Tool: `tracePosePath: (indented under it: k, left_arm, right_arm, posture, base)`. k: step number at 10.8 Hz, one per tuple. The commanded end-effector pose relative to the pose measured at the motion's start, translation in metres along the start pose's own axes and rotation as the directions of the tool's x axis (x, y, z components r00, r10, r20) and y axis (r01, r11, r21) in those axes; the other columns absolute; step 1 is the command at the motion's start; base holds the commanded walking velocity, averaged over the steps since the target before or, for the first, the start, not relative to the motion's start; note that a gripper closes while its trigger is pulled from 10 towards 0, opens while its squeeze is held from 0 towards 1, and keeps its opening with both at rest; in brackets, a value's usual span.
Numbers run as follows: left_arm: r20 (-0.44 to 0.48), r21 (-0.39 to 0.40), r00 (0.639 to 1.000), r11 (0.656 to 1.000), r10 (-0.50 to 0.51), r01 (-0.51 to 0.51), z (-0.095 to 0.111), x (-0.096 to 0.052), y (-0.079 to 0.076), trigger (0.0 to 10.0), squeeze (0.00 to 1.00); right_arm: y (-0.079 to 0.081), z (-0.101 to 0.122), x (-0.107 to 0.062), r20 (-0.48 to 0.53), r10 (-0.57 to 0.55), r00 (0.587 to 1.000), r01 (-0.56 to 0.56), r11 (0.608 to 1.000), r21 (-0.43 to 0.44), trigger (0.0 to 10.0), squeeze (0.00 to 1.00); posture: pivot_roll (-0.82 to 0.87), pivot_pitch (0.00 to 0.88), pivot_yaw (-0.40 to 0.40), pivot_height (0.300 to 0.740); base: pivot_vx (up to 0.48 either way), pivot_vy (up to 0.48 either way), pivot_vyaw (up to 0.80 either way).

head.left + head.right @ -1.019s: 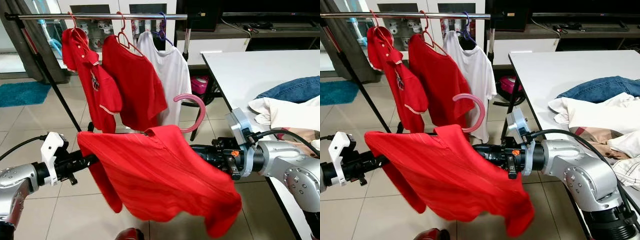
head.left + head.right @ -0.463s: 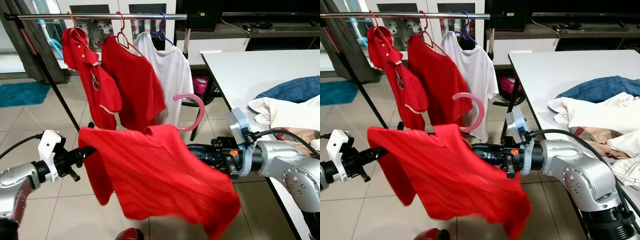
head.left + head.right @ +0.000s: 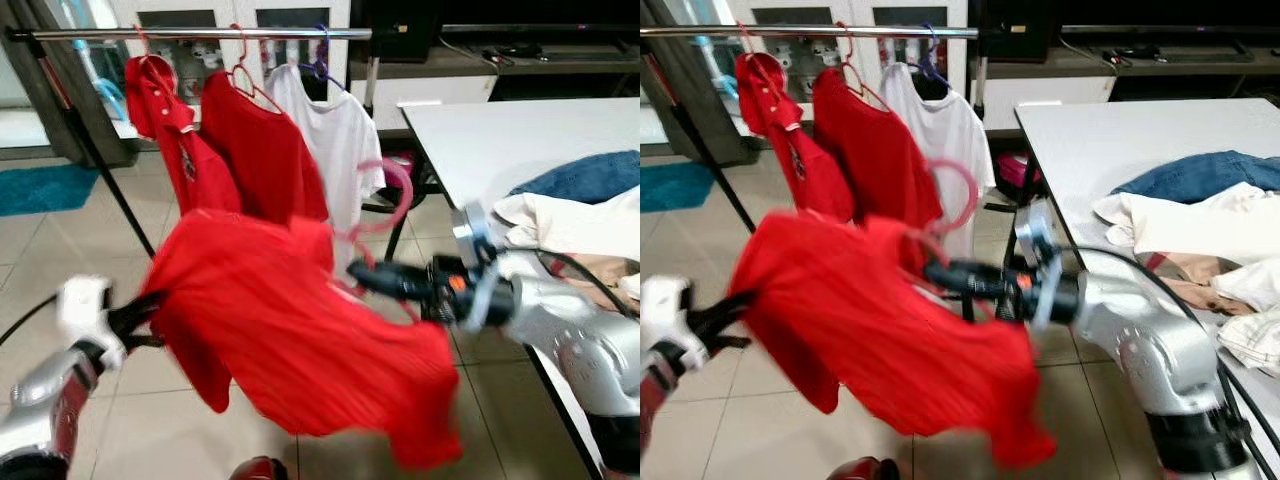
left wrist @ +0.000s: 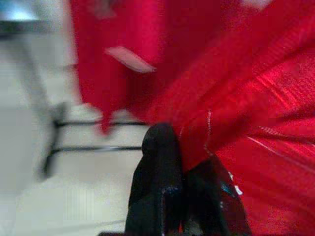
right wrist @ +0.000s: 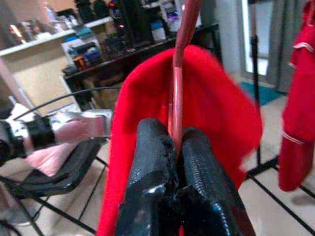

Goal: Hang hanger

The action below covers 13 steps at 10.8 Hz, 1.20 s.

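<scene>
- Red short-sleeved shirt (image 3: 300,340) is hanging on a pink plastic hanger (image 3: 385,215), carried between both grippers in front of the robot, below and short of the silver metal rail (image 3: 200,33).
- Right gripper (image 5: 174,147) is pinching the hanger's thin pink neck, black fingers (image 5: 150,157) pressed together on it; hook is pointing up toward the rail.
- Left gripper (image 4: 179,167) is clamping the shirt's shoulder fabric, fingers closed on cloth.
- Head views are blurring, so exact hook height against the rail is hard to judge.
- Risk: hook is likely catching on the white t-shirt (image 3: 335,140) or the red tee (image 3: 260,150) already hanging, since that end of the rail is crowded; a third red polo (image 3: 165,110) is filling the far side.
- Risk: the neck is a thin grip, so the hanger could be twisting in the pinch under the shirt's weight and the hook missing the rail.
- Risk: the left pinch is pulling cloth sideways and could be dragging the shirt off the hanger.
- Room: beige tiled floor (image 3: 80,230), teal rug (image 3: 45,185), white table (image 3: 1120,140) at the robot's right with blue denim (image 3: 1210,170) and cream clothes (image 3: 1185,225) piled on it, cabinets behind.
</scene>
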<state>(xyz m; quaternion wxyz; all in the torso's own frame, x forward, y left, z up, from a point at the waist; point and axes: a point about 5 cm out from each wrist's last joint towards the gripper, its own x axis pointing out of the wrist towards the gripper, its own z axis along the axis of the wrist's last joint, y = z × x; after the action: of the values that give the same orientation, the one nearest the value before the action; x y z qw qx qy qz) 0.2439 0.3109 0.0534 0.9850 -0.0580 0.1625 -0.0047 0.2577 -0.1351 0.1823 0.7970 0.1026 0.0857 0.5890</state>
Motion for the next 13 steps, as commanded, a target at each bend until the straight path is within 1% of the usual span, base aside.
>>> tracePosePath:
  k: [1, 2, 3, 4, 5, 6, 7, 8, 9, 10, 11, 12, 13]
  left_arm:
    - [0.001, -0.030, 0.985, 0.985, 0.172, -0.172, -0.003, -0.008, 0.021, 0.0, 0.00]
    - [-0.002, -0.053, 0.974, 0.973, 0.226, -0.226, -0.006, -0.010, 0.024, 0.0, 0.00]
    - [-0.006, -0.066, 0.975, 0.973, 0.223, -0.223, -0.009, -0.009, 0.019, 0.0, 0.00]
    - [-0.006, 0.002, 0.995, 0.995, 0.097, -0.097, -0.012, -0.002, -0.005, 0.0, 0.00]
    - [0.022, 0.039, 1.000, 0.999, 0.001, -0.002, -0.008, 0.001, -0.021, 0.1, 0.00]
    - [0.067, 0.063, 0.994, 0.995, -0.085, 0.081, 0.003, 0.003, -0.033, 10.0, 0.07]
    - [0.092, 0.101, 0.987, 0.988, -0.130, 0.121, 0.010, 0.000, -0.035, 10.0, 1.00]
    - [0.081, 0.138, 0.983, 0.979, -0.163, 0.150, 0.012, -0.004, -0.035, 10.0, 1.00]
    - [0.060, 0.179, 0.977, 0.965, -0.203, 0.189, 0.012, -0.015, -0.036, 10.0, 1.00]
    - [0.078, 0.173, 0.972, 0.963, -0.221, 0.206, 0.017, -0.018, -0.045, 10.0, 1.00]
    - [0.113, 0.133, 0.961, 0.962, -0.254, 0.238, 0.025, -0.018, -0.068, 10.0, 1.00]
    - [0.133, 0.098, 0.949, 0.957, -0.286, 0.275, 0.028, -0.019, -0.084, 10.0, 1.00]
    - [0.161, 0.083, 0.929, 0.943, -0.333, 0.324, 0.031, -0.022, -0.117, 10.0, 0.00]
  right_arm:
    - [-0.003, 0.013, -0.004, 0.046, -0.025, 0.999, 0.028, 0.998, -0.054, 10.0, 0.00]
    - [-0.005, 0.013, -0.004, 0.050, -0.038, 0.998, 0.041, 0.998, -0.042, 10.0, 0.00]
    - [-0.007, 0.012, -0.003, 0.045, -0.052, 0.998, 0.054, 0.998, -0.040, 10.0, 0.00]
    - [-0.010, 0.011, 0.000, 0.043, -0.080, 0.996, 0.082, 0.996, -0.044, 10.0, 0.00]
    - [-0.010, 0.011, 0.001, 0.048, -0.086, 0.995, 0.088, 0.995, -0.041, 10.0, 0.00]
    - [-0.013, 0.007, 0.006, 0.044, -0.139, 0.989, 0.141, 0.988, -0.059, 10.0, 0.00]
    - [-0.018, 0.006, 0.012, 0.062, -0.221, 0.973, 0.225, 0.972, -0.073, 10.0, 0.00]
    - [-0.021, 0.006, 0.017, 0.081, -0.288, 0.954, 0.295, 0.951, -0.093, 10.0, 0.00]
    - [-0.027, 0.002, 0.022, 0.041, -0.408, 0.912, 0.410, 0.908, -0.089, 10.0, 0.00]
    - [-0.029, -0.001, 0.025, 0.047, -0.463, 0.885, 0.465, 0.879, -0.104, 10.0, 0.00]
    - [-0.030, -0.007, 0.029, 0.058, -0.518, 0.853, 0.521, 0.851, -0.068, 10.0, 0.00]
    - [-0.032, -0.016, 0.029, 0.037, -0.574, 0.818, 0.575, 0.815, -0.068, 10.0, 0.00]
    - [-0.032, -0.042, 0.024, -0.028, -0.657, 0.753, 0.649, 0.749, -0.129, 10.0, 0.00]
  posture:
    - [-0.04, 0.038, 0.059, 0.740]
    - [-0.04, 0.037, 0.057, 0.740]
    - [-0.04, 0.036, 0.054, 0.740]
    - [-0.04, 0.033, 0.050, 0.740]
    - [-0.04, 0.031, 0.046, 0.740]
    - [-0.04, 0.029, 0.042, 0.740]
    - [-0.03, 0.031, 0.038, 0.740]
    - [-0.03, 0.031, 0.035, 0.740]
    - [-0.02, 0.031, 0.024, 0.740]
    - [-0.02, 0.030, 0.018, 0.740]
    - [-0.01, 0.029, 0.016, 0.740]
    - [-0.01, 0.026, 0.010, 0.740]
    - [0.00, 0.027, 0.001, 0.740]
  base:
    - [0.000, 0.000, 0.00]
    - [0.000, 0.000, 0.00]
    - [0.000, 0.000, 0.00]
    - [0.000, 0.000, 0.00]
    - [0.000, 0.000, 0.00]
    - [0.000, 0.000, 0.00]
    - [0.000, 0.000, 0.00]
    - [0.000, 0.000, 0.00]
    - [0.000, 0.000, 0.00]
    - [0.000, 0.000, 0.00]
    - [0.000, 0.000, 0.00]
    - [0.000, 0.000, 0.00]
    - [0.000, 0.000, 0.00]
